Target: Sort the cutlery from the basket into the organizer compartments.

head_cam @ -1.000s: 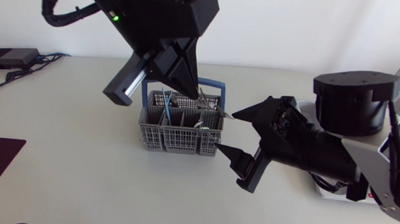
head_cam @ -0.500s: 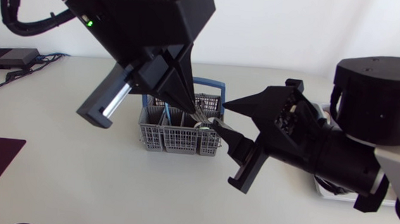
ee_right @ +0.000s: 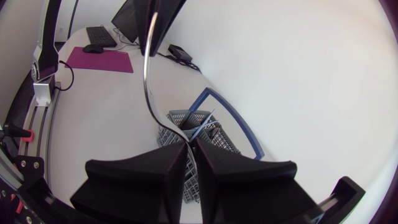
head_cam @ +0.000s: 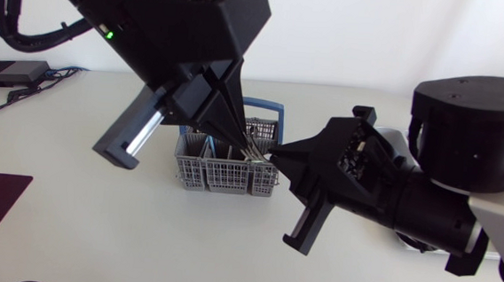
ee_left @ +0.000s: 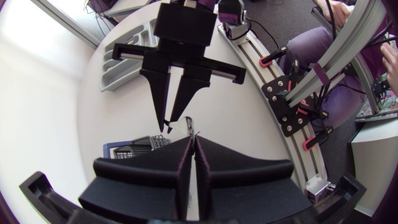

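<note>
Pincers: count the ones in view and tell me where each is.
2. The left pincer hangs over the basket, shut on a piece of cutlery; the right pincer meets it there, shut on the same piece.

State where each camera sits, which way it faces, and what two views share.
Head view: fixed above the table, looking down on the basket; both arms show.
Left wrist view: on the left arm, facing the right claw; left claw shows.
Right wrist view: on the right arm, facing the basket; right claw shows.
Both wrist views share the cutlery piece.
</note>
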